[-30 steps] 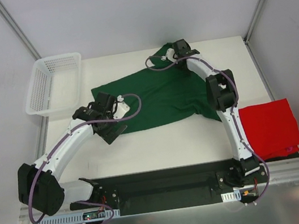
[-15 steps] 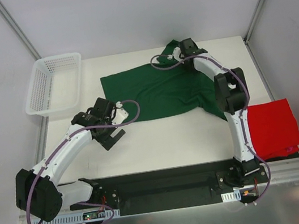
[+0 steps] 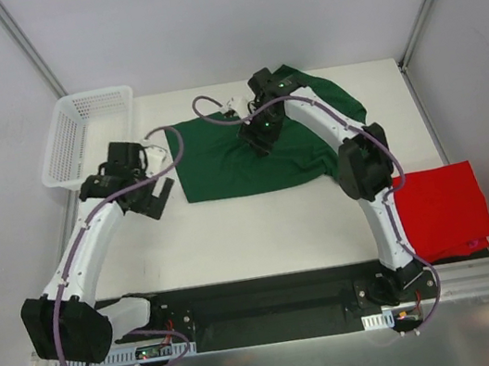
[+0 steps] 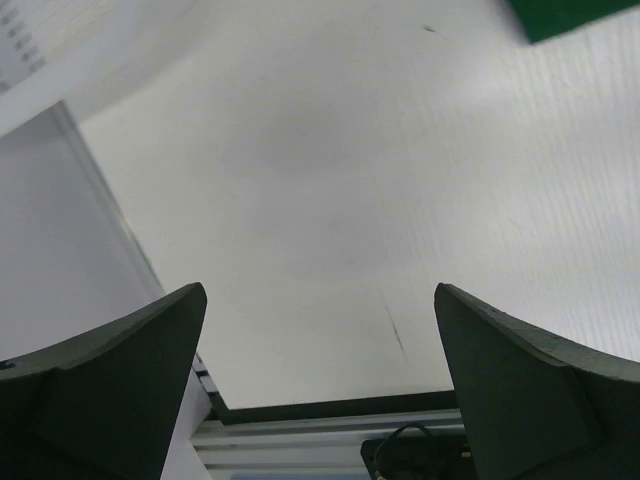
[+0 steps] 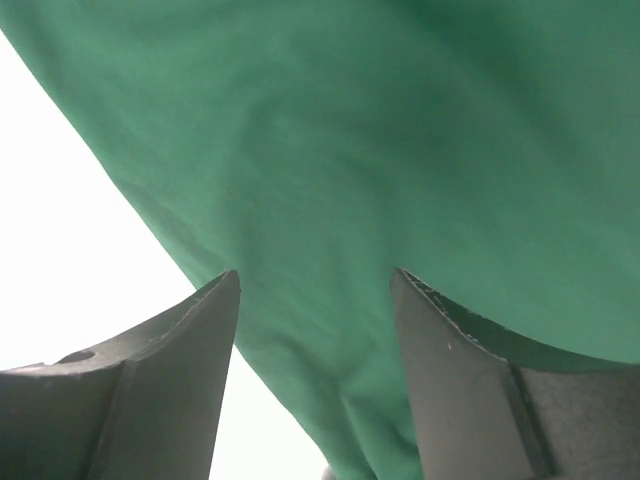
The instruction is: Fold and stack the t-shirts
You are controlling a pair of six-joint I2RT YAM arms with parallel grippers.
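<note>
Green t-shirt lies spread over the far middle of the bench, its left edge just beside the left claw, which gapes wide and empty above bare surface. Right claw hovers over the green cloth, jaws parted, gripping nothing. Red t-shirt lies flat at the bench's right edge.

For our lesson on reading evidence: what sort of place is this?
Probably a robotics lab bench: a left arm and right arm mounted on a metal rail, plain white walls round the table, with a green shirt and basket as props.

White table; green t-shirt mid-table, red t-shirt right, mesh basket far left
</note>
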